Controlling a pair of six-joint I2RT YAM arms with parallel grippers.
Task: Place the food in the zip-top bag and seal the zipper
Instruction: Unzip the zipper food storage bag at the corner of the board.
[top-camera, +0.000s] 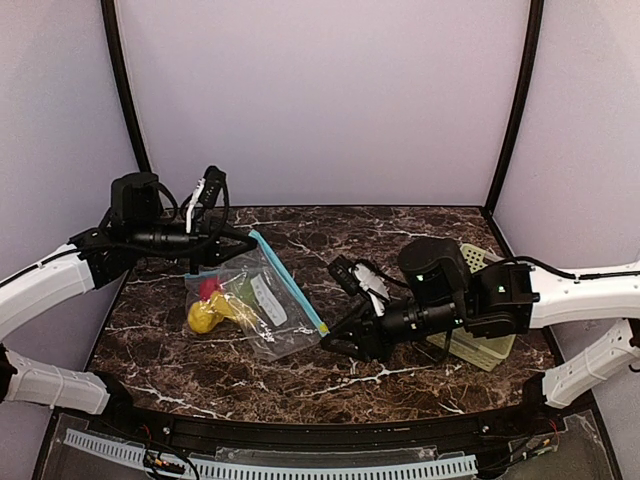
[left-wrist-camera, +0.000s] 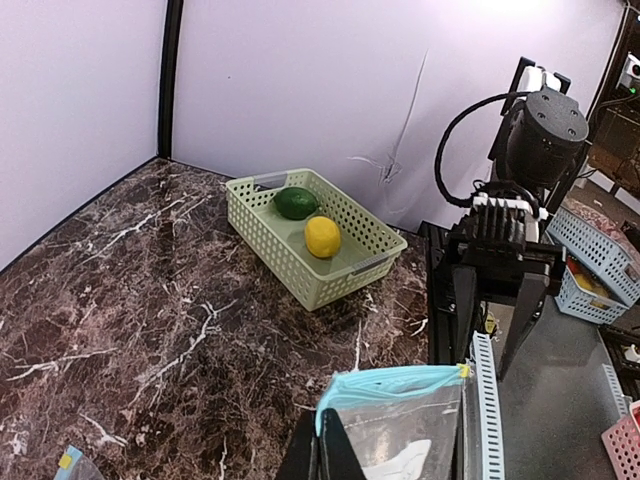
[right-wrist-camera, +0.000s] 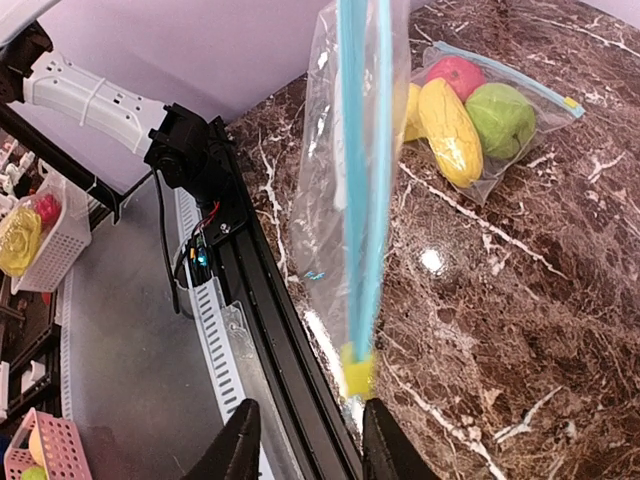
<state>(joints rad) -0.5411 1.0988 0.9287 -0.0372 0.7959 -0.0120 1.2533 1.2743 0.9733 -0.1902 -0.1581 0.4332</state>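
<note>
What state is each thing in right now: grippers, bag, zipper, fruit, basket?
left gripper: shut on the zip-top bag corner.
right gripper: open, zipper end just ahead of its fingers.
zip-top bag: empty; another bag on the table holds red ball, yellow piece, light green ball.
zipper: strips lie apart along part of their length; not fully sealed.
basket: upright, holds dark green piece and lemon.

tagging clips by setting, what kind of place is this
Most likely a robot lab test cell, not a home kitchen: plain lilac panels wall in a marble-patterned table, a left arm and a right arm are mounted at its near edge, and baskets of toy food stand beside the rig.
</note>
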